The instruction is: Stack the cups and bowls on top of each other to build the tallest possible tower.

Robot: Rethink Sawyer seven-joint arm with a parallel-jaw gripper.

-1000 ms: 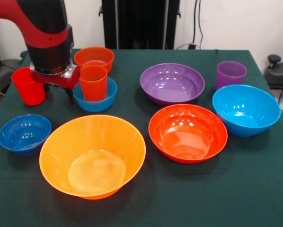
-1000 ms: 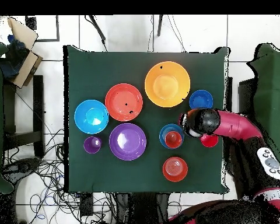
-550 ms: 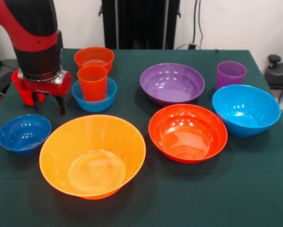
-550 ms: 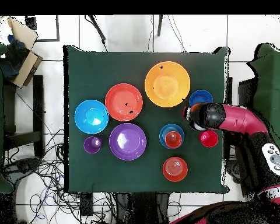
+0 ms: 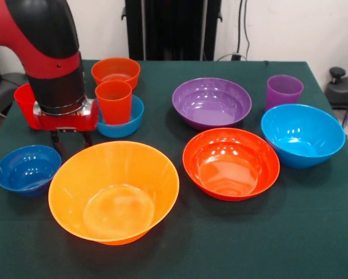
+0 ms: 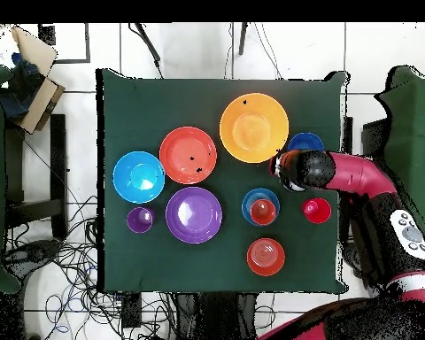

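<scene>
A: What could go wrong from here?

B: The gripper (image 5: 70, 141) hangs low in the gap between the small dark blue bowl (image 5: 27, 169) and the large yellow-orange bowl (image 5: 114, 191). If it drops without being centred, a finger would likely catch a rim and shove or tip a bowl. The orange-red cup (image 5: 114, 102) standing in the small light blue bowl (image 5: 119, 119), just behind the yellow-orange bowl, sits close to the wrist and could be knocked.

A: And the gripper itself?

B: Two dark fingers (image 5: 57, 142) show below the red body, a modest gap between them, nothing held. They appear not to touch any bowl, though the yellow-orange bowl's rim hides the tips.

A: Where are the task's pieces?

B: No tower yet. From the yellow-orange bowl: the red-orange bowl (image 5: 231, 163) beside it, the purple bowl (image 5: 212, 102) and large light blue bowl (image 5: 302, 135) beyond that, the purple cup (image 5: 284, 90) furthest. The red cup (image 5: 26, 102) is behind the arm.
</scene>
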